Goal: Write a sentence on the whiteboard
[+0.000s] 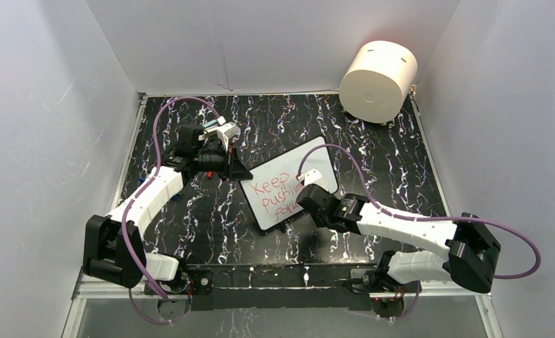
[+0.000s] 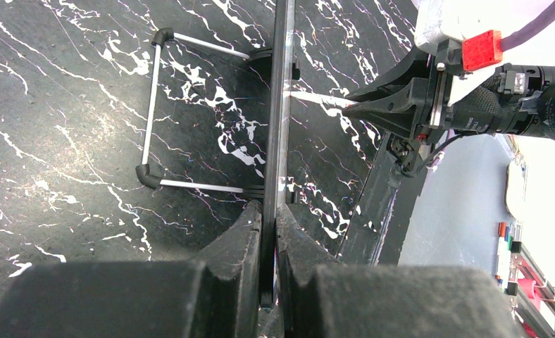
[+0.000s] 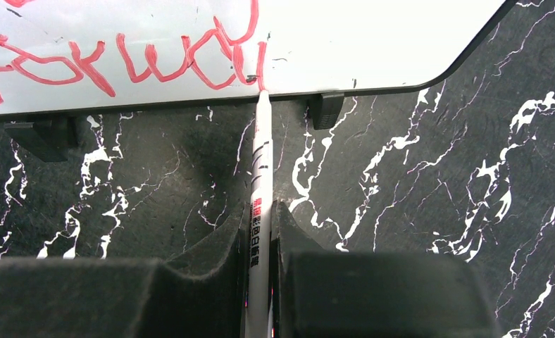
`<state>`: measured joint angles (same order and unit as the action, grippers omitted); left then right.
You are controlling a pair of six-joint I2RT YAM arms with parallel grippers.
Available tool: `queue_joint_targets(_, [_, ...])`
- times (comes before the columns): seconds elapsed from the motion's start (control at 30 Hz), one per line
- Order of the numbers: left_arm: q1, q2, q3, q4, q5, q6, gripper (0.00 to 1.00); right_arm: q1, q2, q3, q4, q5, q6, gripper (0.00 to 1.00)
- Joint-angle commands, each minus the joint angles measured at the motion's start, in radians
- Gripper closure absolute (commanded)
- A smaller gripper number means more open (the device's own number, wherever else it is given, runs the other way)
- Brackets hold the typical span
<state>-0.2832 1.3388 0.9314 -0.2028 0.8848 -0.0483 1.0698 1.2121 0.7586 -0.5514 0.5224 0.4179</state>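
whiteboard (image 1: pixel 289 163) lies mid-table (image 1: pixel 211 218), rotated so its long side runs diagonally, black rim, rounded corners. cream cylinder (image 1: pixel 378 72) sits in the far right corner, well apart from the board.

sentence (image 1: pixel 277 196) is in red, three slanted lines. Top view reads "Keep", then "pushin" with the rest hidden under the right arm, then "for" and more hidden. Right wrist view shows the bottom line (image 3: pixel 120 60) close up: "forwa" plus one more vertical stroke at the end; the last letter looks incomplete.

right gripper (image 3: pixel 259 211): jaws closed tight on a white marker (image 3: pixel 260 162), barrel running straight out between the fingers. The tip touches the board right at that last red stroke, just inside the near rim. The barrel carries a red printed label and some black marks, too small to read. Two black feet (image 3: pixel 326 109) show under the board edge, standing on the table.

left gripper (image 2: pixel 269 211): jaws clamped on the board's thin black edge (image 2: pixel 279 105), seen edge-on in the left wrist view. In the top view it sits at the board's left side (image 1: pixel 238 171). A wire bracket (image 2: pixel 150 105) with black corner pieces runs out from the board's edge on one side. The same view shows the right gripper across the board with the marker's white tip pointing at it, and a small red block on that wrist, with no text legible on it.
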Motion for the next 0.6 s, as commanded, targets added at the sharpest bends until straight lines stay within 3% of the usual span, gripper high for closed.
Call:
queue_joint_targets(0.0, [-0.007,0.049,-0.019,-0.077,-0.147,0.036,1.00,-0.014,-0.011,0.062,0.104,0.036,-0.020,1.00])
queue_joint_targets(0.57, [-0.007,0.049,-0.019,-0.079,-0.147,0.036,1.00,-0.031,-0.009,0.089,0.134,0.058,-0.055,1.00])
